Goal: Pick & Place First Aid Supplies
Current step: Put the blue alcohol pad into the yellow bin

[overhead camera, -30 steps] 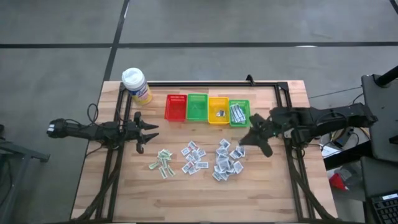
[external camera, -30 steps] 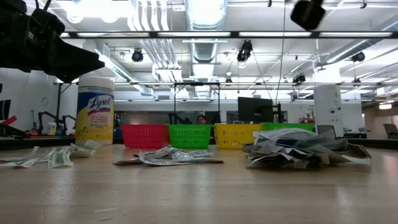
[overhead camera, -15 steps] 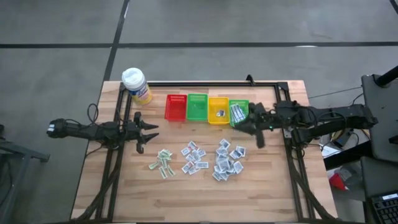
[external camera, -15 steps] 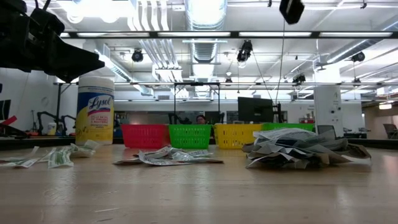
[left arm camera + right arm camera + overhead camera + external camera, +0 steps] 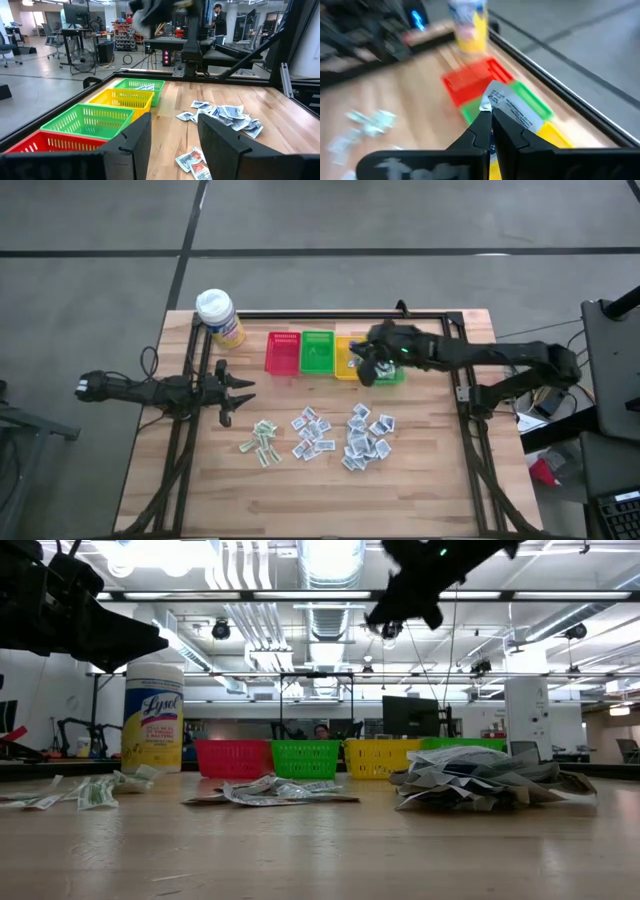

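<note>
packet (image 5: 512, 109) pinched by one corner in the shut right gripper (image 5: 490, 117), above the baskets near the table's far edge. thin, light paper, probably floppy; an edge grip suits it. left gripper (image 5: 232, 392) waits, part open and empty, near the left edge.

The right gripper (image 5: 366, 366) is not beside the packet pile any more: it is now above the yellow basket (image 5: 346, 366), between both green baskets. Its fingers stay pinched on one white packet (image 5: 512, 108), which it carries along.
</note>
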